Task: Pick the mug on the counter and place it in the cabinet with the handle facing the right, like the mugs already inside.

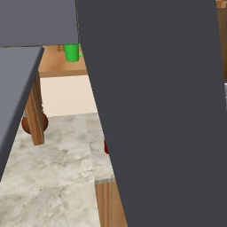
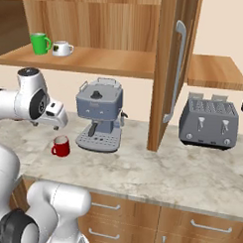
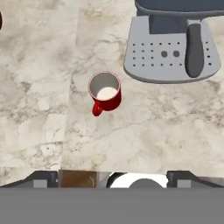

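Note:
The red mug (image 2: 60, 146) stands upright on the marbled counter (image 2: 156, 169), just left of the coffee machine. From above, the mug (image 3: 105, 92) shows a white inside and a handle pointing to the lower left of the hand view. In the left base view only a thin red edge of the mug (image 1: 106, 147) shows past a dark panel. My gripper (image 2: 56, 125) hangs a little above the mug, pointing down. It is open, its fingertips (image 3: 41, 179) far apart with nothing between them.
A grey coffee machine (image 2: 100, 115) stands right of the mug, and a toaster (image 2: 209, 120) sits farther right. The cabinet shelf (image 2: 96, 60) holds a green mug (image 2: 40, 43) and a white mug (image 2: 62, 48). Its open door (image 2: 170, 70) juts out over the counter.

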You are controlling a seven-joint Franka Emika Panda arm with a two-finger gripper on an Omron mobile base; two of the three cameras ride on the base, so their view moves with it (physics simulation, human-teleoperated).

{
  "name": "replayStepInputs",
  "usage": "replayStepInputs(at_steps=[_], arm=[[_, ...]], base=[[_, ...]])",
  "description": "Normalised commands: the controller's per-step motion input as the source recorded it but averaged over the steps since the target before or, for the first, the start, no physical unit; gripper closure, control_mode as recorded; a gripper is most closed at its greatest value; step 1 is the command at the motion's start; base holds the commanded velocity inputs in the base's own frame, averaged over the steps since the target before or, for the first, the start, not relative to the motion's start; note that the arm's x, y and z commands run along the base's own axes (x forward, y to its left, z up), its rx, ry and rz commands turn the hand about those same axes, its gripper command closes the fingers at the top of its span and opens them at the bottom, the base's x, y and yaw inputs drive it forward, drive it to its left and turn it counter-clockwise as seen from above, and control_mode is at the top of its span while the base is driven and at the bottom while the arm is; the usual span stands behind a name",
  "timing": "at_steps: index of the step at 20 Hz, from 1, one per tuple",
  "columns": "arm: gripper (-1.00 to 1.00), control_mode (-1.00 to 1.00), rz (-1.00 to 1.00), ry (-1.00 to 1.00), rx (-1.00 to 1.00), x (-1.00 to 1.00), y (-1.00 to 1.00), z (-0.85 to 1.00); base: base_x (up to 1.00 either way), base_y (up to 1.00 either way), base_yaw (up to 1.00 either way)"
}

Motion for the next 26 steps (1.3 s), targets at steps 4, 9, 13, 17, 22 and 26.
replayStepInputs(at_steps=[4, 9, 13, 17, 22, 26], arm=[[-1.0, -1.0, -0.01, 0.0, 0.0, 0.0, 0.37, -0.34], [-1.0, -1.0, -0.03, 0.0, 0.0, 0.0, 0.31, -0.3], [-1.0, -1.0, -0.05, 0.0, 0.0, 0.0, 0.13, -0.23], [-1.0, -1.0, -0.04, 0.0, 0.0, 0.0, 0.0, -0.2], [-1.0, -1.0, -0.04, 0.0, 0.0, 0.04, 0.0, -0.23], [-1.0, -1.0, -0.06, 0.0, 0.0, 0.22, 0.0, -0.26]], base=[[0.0, 0.0, 0.0], [0.0, 0.0, 0.0], [0.0, 0.0, 0.0], [0.0, 0.0, 0.0], [0.0, 0.0, 0.0], [0.0, 0.0, 0.0]])
